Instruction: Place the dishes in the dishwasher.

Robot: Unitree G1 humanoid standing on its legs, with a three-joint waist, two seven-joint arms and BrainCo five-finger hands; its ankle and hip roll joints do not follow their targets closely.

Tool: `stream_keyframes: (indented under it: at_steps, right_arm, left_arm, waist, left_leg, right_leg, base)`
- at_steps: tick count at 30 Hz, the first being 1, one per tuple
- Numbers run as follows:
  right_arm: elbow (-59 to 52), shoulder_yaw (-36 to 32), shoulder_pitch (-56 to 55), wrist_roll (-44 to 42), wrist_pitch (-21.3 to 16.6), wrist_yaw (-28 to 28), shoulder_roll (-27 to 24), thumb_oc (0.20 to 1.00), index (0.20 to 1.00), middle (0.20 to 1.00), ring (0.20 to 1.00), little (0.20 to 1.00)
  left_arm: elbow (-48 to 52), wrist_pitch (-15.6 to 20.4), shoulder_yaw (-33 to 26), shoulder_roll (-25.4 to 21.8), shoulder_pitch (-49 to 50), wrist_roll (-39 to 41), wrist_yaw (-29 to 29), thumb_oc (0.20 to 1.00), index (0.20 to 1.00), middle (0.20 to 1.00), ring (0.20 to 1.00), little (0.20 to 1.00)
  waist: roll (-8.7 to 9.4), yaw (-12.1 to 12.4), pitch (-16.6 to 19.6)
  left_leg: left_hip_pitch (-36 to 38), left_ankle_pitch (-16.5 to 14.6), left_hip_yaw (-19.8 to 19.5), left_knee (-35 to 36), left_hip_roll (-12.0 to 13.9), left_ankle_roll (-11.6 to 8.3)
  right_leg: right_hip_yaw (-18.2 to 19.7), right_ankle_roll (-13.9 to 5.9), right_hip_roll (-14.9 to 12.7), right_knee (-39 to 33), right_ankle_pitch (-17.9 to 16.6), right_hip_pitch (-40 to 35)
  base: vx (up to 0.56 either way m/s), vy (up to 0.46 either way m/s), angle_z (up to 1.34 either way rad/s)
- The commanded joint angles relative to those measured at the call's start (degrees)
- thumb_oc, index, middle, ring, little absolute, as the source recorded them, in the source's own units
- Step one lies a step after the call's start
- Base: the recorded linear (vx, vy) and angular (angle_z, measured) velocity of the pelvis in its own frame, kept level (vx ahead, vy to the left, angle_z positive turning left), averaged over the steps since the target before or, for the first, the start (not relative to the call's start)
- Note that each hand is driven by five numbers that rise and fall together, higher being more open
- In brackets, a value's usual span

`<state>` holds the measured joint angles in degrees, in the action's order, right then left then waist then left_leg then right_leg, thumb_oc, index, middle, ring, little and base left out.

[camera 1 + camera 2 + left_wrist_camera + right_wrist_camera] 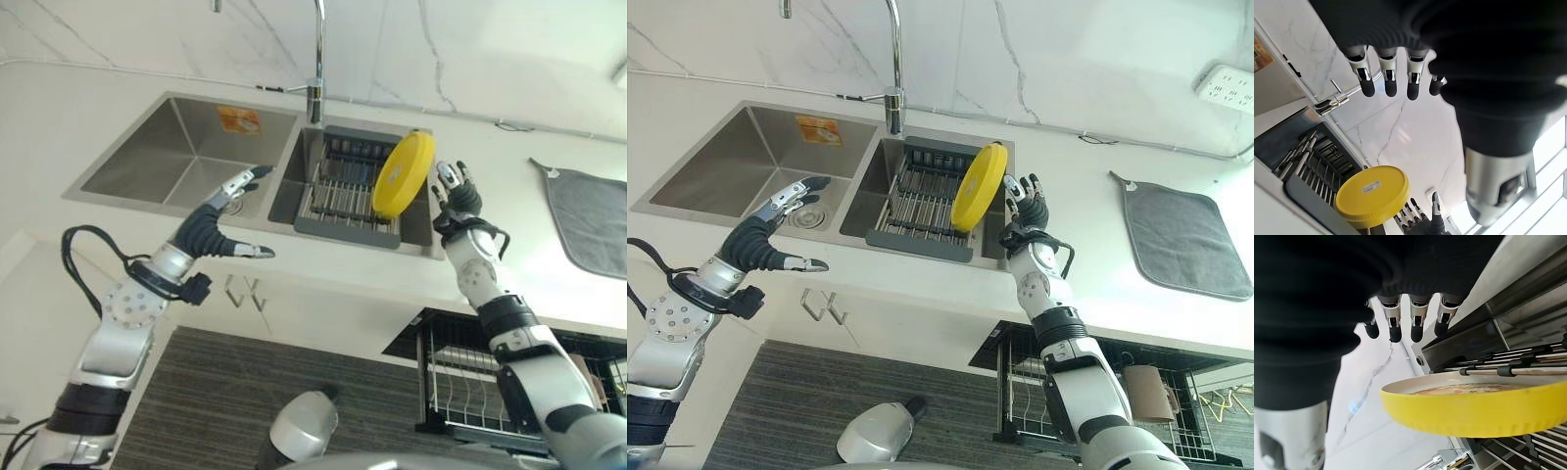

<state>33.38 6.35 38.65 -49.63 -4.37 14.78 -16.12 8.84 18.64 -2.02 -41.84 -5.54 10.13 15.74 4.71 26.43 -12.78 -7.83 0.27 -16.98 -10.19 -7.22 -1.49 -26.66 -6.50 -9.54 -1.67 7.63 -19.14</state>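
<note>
A yellow plate stands on edge at the right end of the dark dish rack in the right sink basin; the right wrist view shows its rim close up. My right hand is just to the plate's right, over the counter edge. Its fingers are straight and hold nothing. My left hand hovers open above the front of the left basin, near the divider, with fingers spread. The left wrist view also catches the plate.
The tall faucet rises behind the divider between the two basins of the steel sink. A grey cloth lies on the counter at the right. Below the counter a pulled-out dishwasher rack with wire tines shows.
</note>
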Motion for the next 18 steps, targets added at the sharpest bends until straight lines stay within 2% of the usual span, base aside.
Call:
stream_keyframes:
  at_steps: [1,7,8,10,13,14,18]
  right_arm:
    - [0.2,2.5,1.3,-1.2,-3.0,-0.3,-1.5,1.0,1.0,1.0,1.0,1.0]
    - [1.2,3.3,2.0,-0.4,-3.4,-0.9,-1.3,1.0,1.0,1.0,1.0,1.0]
    - [1.2,3.5,2.2,-0.4,-3.3,-0.7,-1.3,1.0,1.0,1.0,1.0,1.0]
    - [1.5,3.6,2.4,-0.5,-3.4,-0.7,-1.4,1.0,1.0,1.0,1.0,1.0]
    - [2.1,3.5,2.7,-0.2,-3.2,-0.8,-1.4,1.0,1.0,1.0,1.0,1.0]
    - [2.4,3.6,2.8,-0.2,-2.9,-0.6,-1.3,1.0,1.0,1.0,1.0,1.0]
    - [3.7,4.1,2.5,-0.3,-2.9,-0.5,-1.0,1.0,1.0,1.0,1.0,1.0]
  left_arm:
    - [2.4,2.2,2.7,-1.7,2.0,3.1,-0.7,1.0,1.0,1.0,1.0,1.0]
    - [2.5,3.0,2.1,-2.5,2.8,3.0,-0.6,1.0,1.0,1.0,1.0,1.0]
    - [2.6,3.0,2.1,-2.5,2.8,2.9,-0.6,1.0,1.0,1.0,1.0,1.0]
    - [2.7,3.1,2.1,-2.6,2.9,2.9,-0.6,1.0,1.0,1.0,1.0,1.0]
    - [3.1,2.8,1.7,-3.0,3.1,3.0,-0.5,1.0,1.0,1.0,1.0,1.0]
    - [3.0,2.8,1.5,-3.1,3.1,3.2,-0.5,1.0,1.0,1.0,1.0,1.0]
    - [3.0,3.3,1.2,-3.4,3.8,3.2,-0.4,1.0,1.0,1.0,1.0,1.0]
  waist:
    - [-2.42,0.3,6.4]
    - [-2.64,0.9,6.2]
    - [-2.33,0.9,6.4]
    - [-2.38,1.0,6.4]
    - [-2.68,1.5,6.1]
    - [-2.38,1.4,6.3]
    - [-2.66,1.8,6.1]
  left_leg:
    - [8.0,3.1,0.7,12.6,9.9,-1.58]
    - [8.1,3.3,0.2,12.7,9.9,-1.63]
    - [8.6,2.4,0.1,13.2,10.2,-1.85]
    - [8.5,2.5,0.1,13.2,10.1,-1.84]
    - [7.9,3.6,-0.1,12.7,9.8,-1.65]
    - [8.5,2.6,-0.2,13.2,10.1,-1.89]
    - [8.5,2.7,-0.3,13.2,10.3,-2.05]
  right_leg:
    - [-1.3,-1.6,-1.9,1.4,-4.7,2.7]
    - [-1.5,-1.68,-2.0,1.5,-4.7,2.3]
    - [-0.9,-1.83,-1.7,1.4,-3.6,1.9]
    - [-0.9,-1.81,-1.7,1.4,-3.6,1.8]
    - [-1.9,-1.73,-2.0,1.7,-4.6,2.1]
    - [-1.3,-1.88,-1.7,1.6,-3.5,1.6]
    - [-1.5,-1.8,-1.8,1.8,-3.1,1.4]
  base:
    - [0.02,0.003,0.03]
    - [0.03,0.002,0.06]
    - [0.1,-0.036,0.08]
    - [0.06,-0.01,0.07]
    - [-0.03,0.042,0.03]
    - [0.09,-0.054,0.07]
    - [0.03,-0.009,0.09]
